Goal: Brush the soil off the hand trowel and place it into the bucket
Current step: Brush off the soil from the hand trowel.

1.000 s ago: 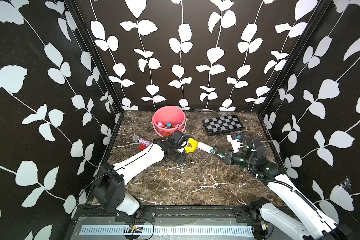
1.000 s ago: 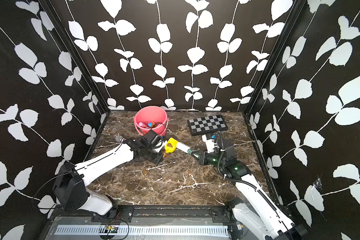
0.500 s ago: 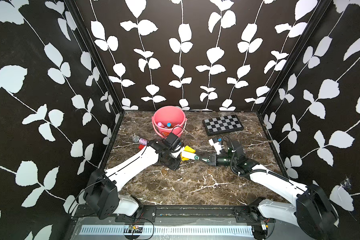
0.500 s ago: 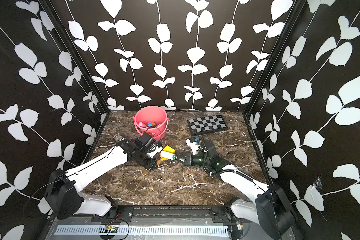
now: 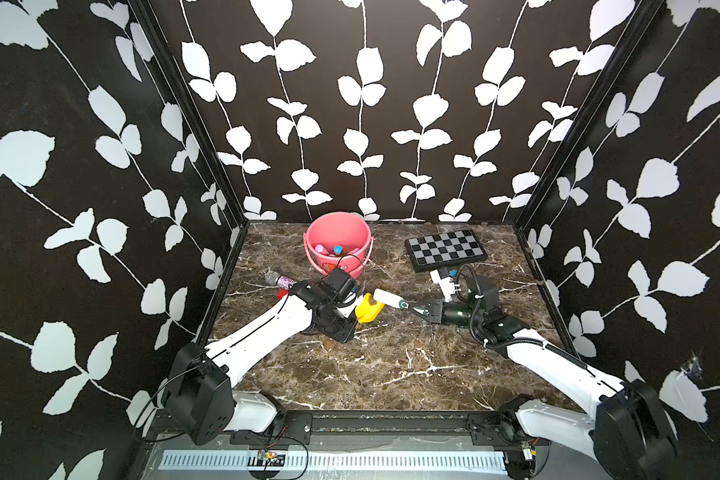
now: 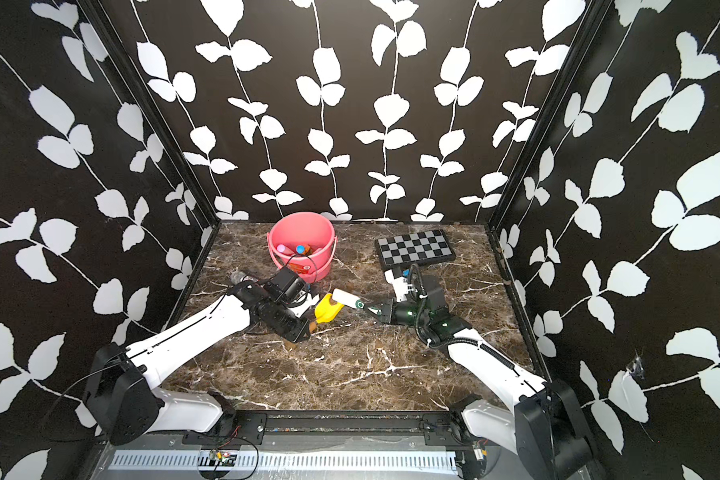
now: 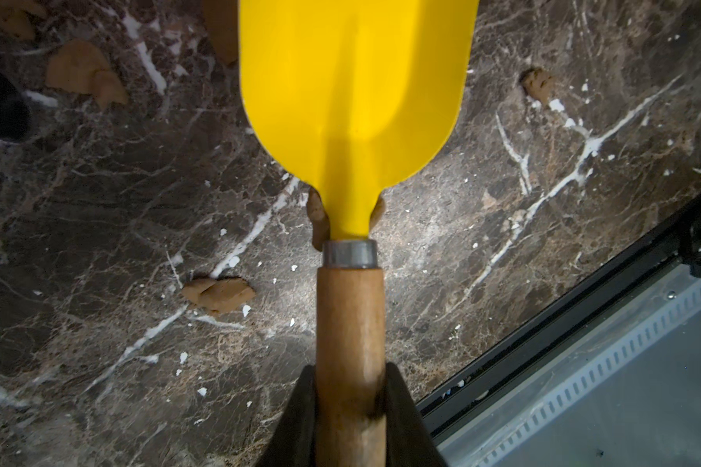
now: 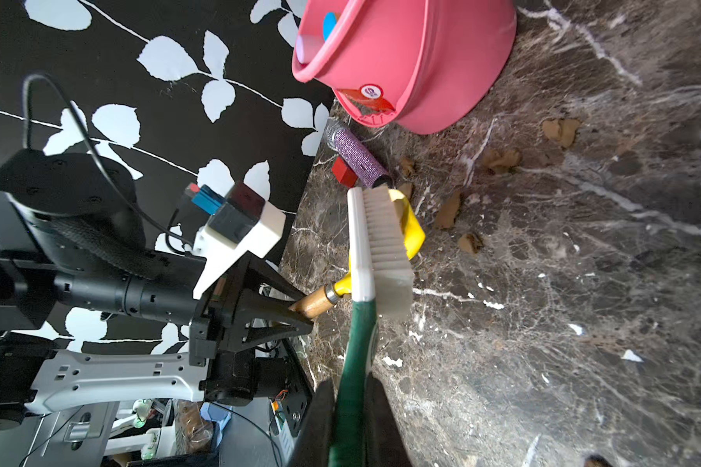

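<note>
The left gripper point(image 7: 351, 388) pinches the trowel point(image 7: 353, 101), the right gripper point(image 8: 351, 400) the brush point(image 8: 381, 242), bristles apparently along the blade; bucket point(image 5: 360, 257) just above in both top views.

The left wrist view crops the yellow wooden-handled trowel point(image 7: 353, 81) at both ends. Its neck half hides a brown soil lump point(image 7: 317, 216).

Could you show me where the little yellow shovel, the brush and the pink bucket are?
hand trowel point(image 7: 353, 81): left wrist view, on its yellow blade.
brush point(image 8: 385, 242): right wrist view, on its white bristles.
bucket point(image 5: 337, 227): a top view, on its inner back wall.
</note>
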